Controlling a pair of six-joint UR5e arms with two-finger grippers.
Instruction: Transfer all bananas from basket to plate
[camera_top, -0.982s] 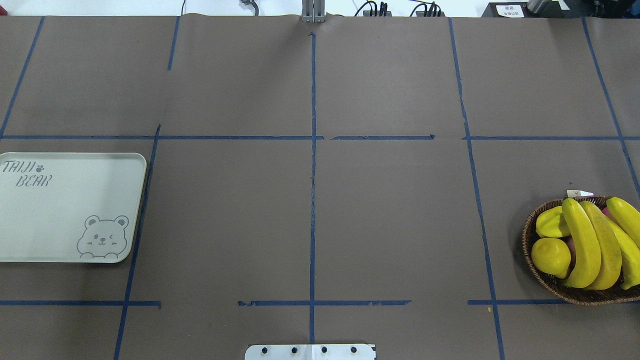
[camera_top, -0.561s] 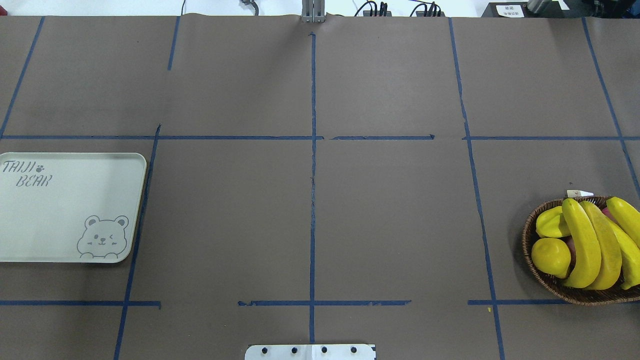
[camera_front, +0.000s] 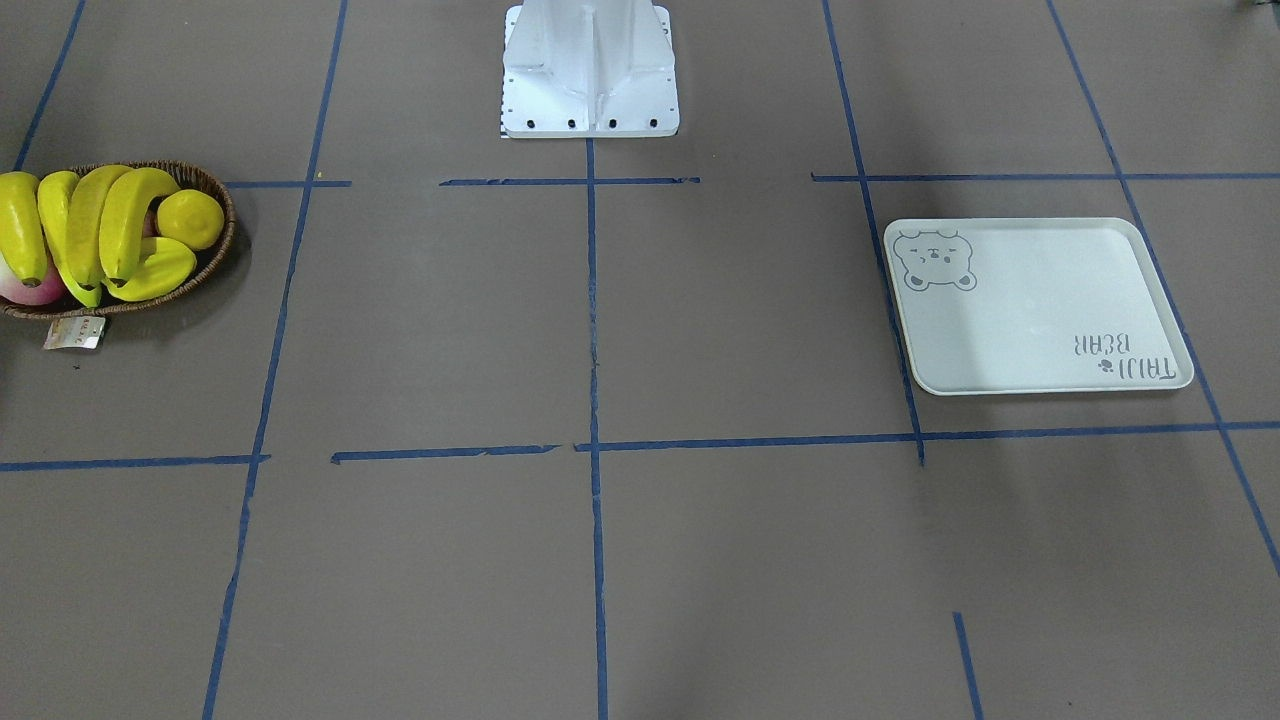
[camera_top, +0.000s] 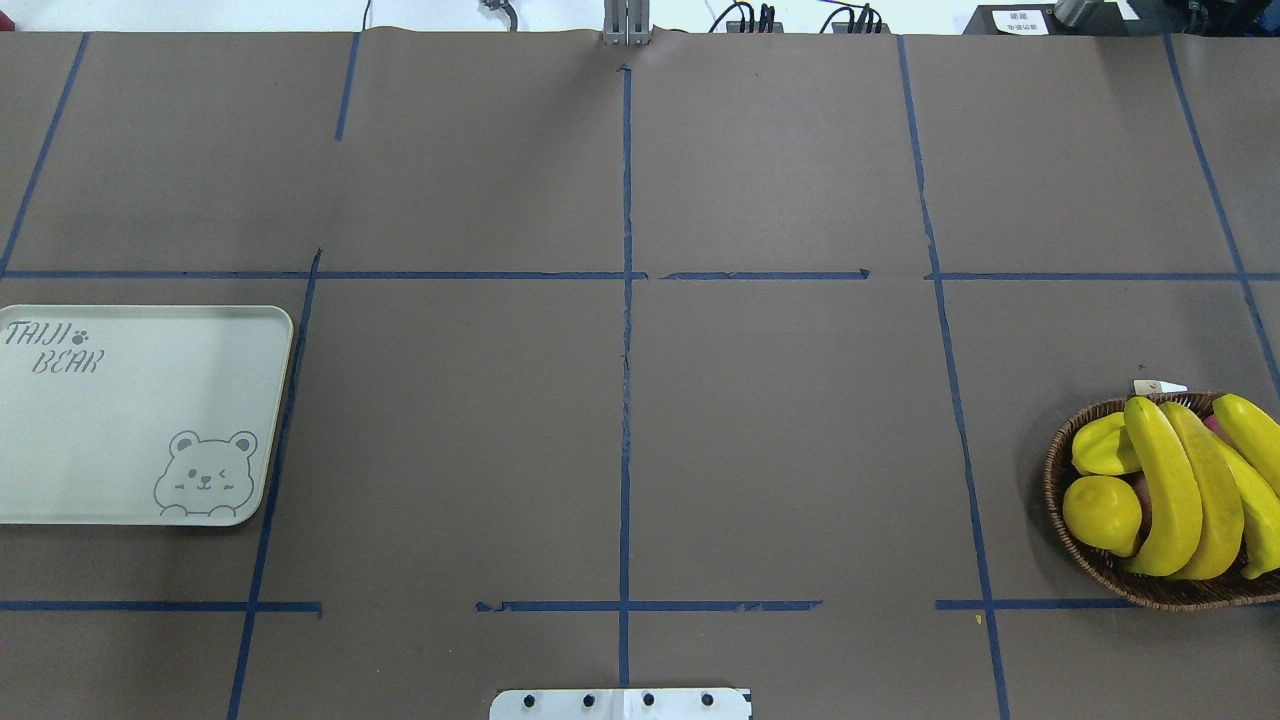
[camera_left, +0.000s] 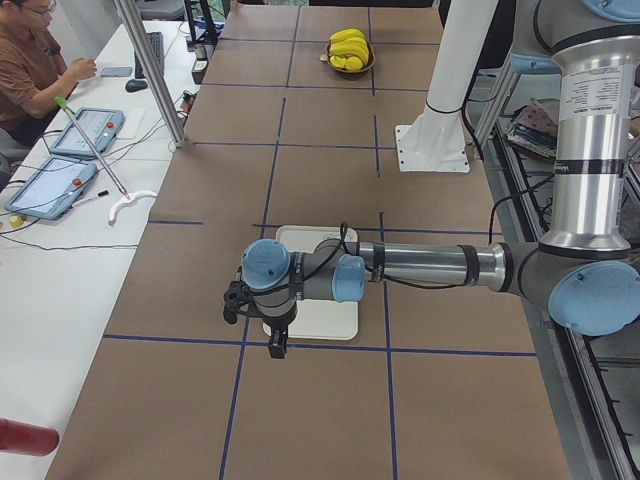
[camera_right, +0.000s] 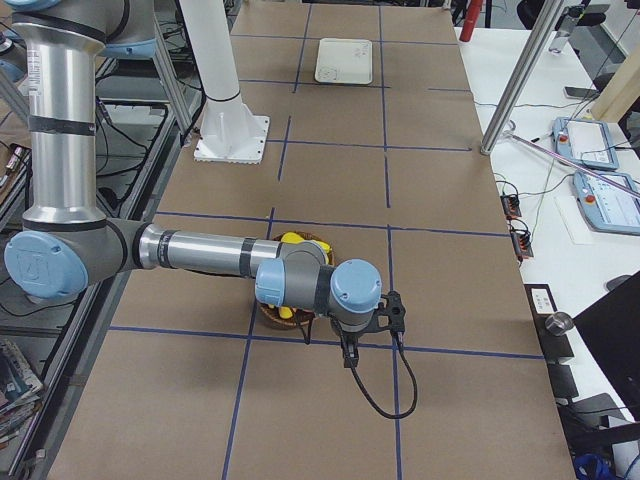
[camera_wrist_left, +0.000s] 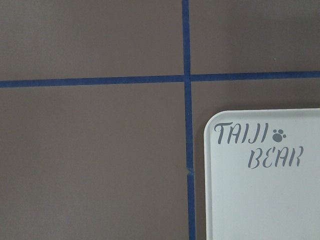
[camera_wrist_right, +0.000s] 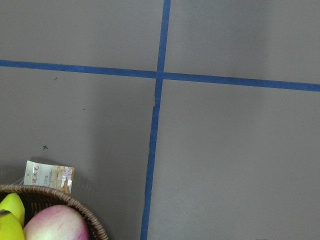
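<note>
Moved: nothing since a second ago.
Bananas (camera_top: 1165, 490): heaped in basket (camera_top: 1120, 585), off to the side of right jaws, handy for picking.
Plate (camera_top: 130, 430): off to the side of left jaws, waiting.
Jaws: whether spread, cannot tell.

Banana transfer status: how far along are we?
Done: nothing; the plate is bare. In hand: nothing seen held; the left gripper hangs near the plate and the right gripper near the basket; whether either is open cannot be told. Left: everything; the bananas all lie in the basket with other fruit.
</note>
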